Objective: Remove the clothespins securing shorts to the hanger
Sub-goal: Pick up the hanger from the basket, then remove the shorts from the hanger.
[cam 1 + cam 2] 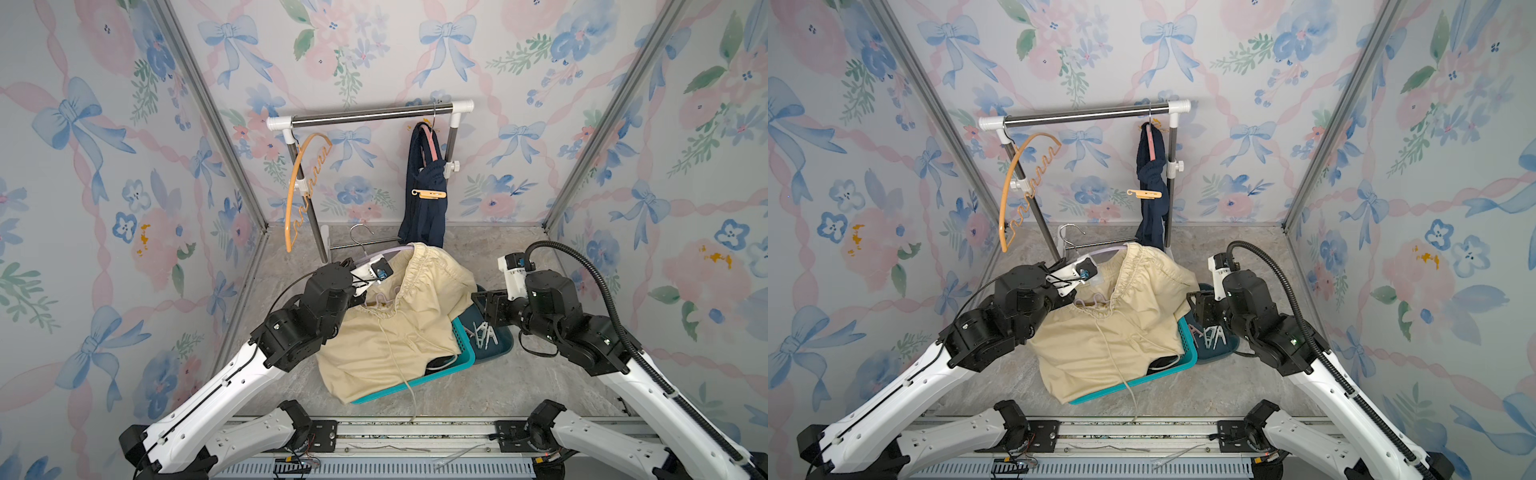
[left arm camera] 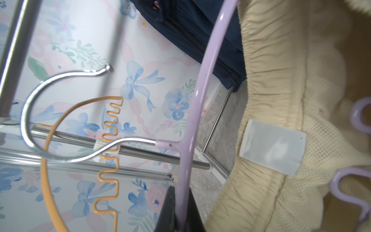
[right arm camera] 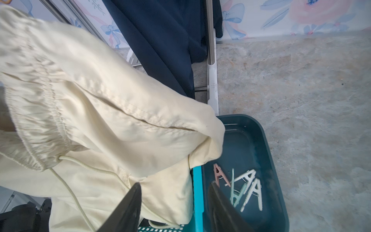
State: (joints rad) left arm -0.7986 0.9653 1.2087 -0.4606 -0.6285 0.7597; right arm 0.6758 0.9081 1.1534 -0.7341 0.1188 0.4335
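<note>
A: Where is open room?
B: Bare floor [image 3: 301,100] at 3 o'clock of the bin [image 3: 268,140]; the cream shorts [image 1: 395,332] overhang the basket [image 1: 463,349] rim.
A: And the jaws?
B: The left gripper [image 2: 181,217] pinches the lilac hanger [image 2: 192,112]; the right gripper [image 3: 174,204] is spread, empty. The clothespins [image 3: 245,186] lie in the bin; the orange clothespin [image 1: 429,193] grips the navy shorts [image 1: 424,224] at 12 o'clock.

We could read no text anywhere. The pale rectangular fabric label [image 2: 273,147] inside the cream-beige elastic-waist shorts [image 2: 269,60], at the right of the left wrist view, looked blank.
</note>
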